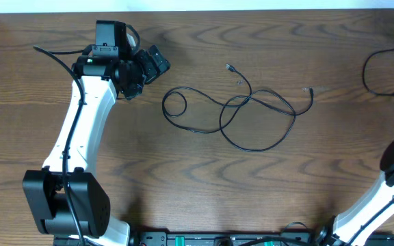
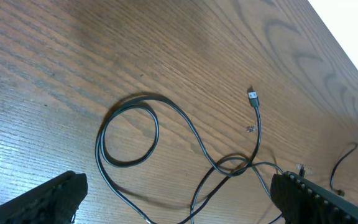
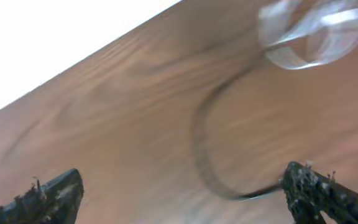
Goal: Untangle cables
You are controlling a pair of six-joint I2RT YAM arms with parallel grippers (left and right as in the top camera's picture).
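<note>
Overhead: the tangled cables (image 1: 243,99) lie mid-table, just right of the left gripper (image 1: 154,63), its jaws wide apart. The right gripper (image 3: 179,199), likewise spread, hangs over a separate blurred cable (image 3: 199,146).

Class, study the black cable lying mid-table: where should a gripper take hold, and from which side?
Probably just behind the free plug end of the cable, from straight above: that stretch lies flat and fairly straight, clear of the crossing.

Brown wood-grain table (image 1: 115,184), pretty plain. The thin black cables (image 1: 240,100) lie looped over each other around the middle, and another black cord (image 1: 364,72) curls by the right edge.
</note>
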